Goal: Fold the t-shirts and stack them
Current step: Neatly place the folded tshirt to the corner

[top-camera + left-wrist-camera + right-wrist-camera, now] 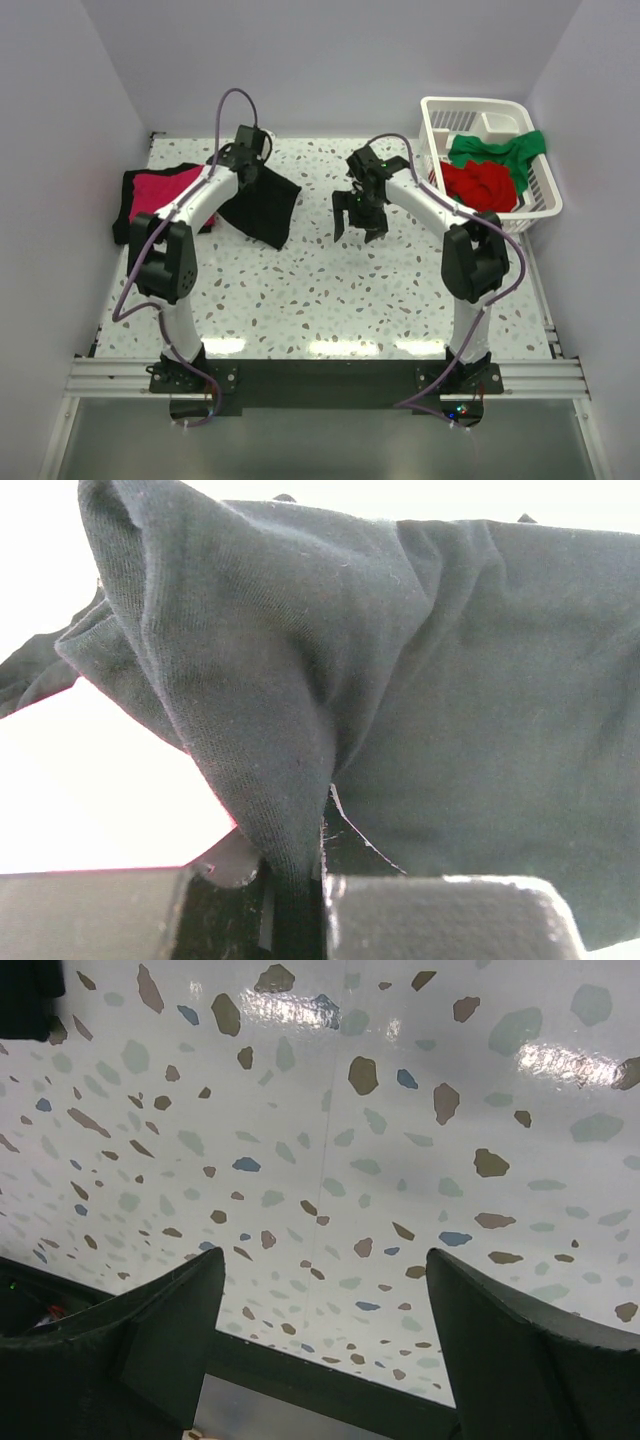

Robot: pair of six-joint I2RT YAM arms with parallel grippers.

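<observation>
Left arm [195, 205] stretched forward, left fingers [440, 915] clamped on black t-shirt [262, 205], right fingers [160, 1320] spread wide

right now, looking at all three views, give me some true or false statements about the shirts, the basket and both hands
1. The left hand is shut on a soft black cloth t-shirt. True.
2. The right hand grips a shirt. False: it is open and empty above the speckled terrazzo table.
3. The red cloth t-shirt lies in the white slatted plastic basket. True.
4. The green cloth t-shirt lies on the table. False: it is in the basket, beside the red one.
5. The magenta-pink cloth t-shirt lies on black cloth at the table's left side. True.
</observation>
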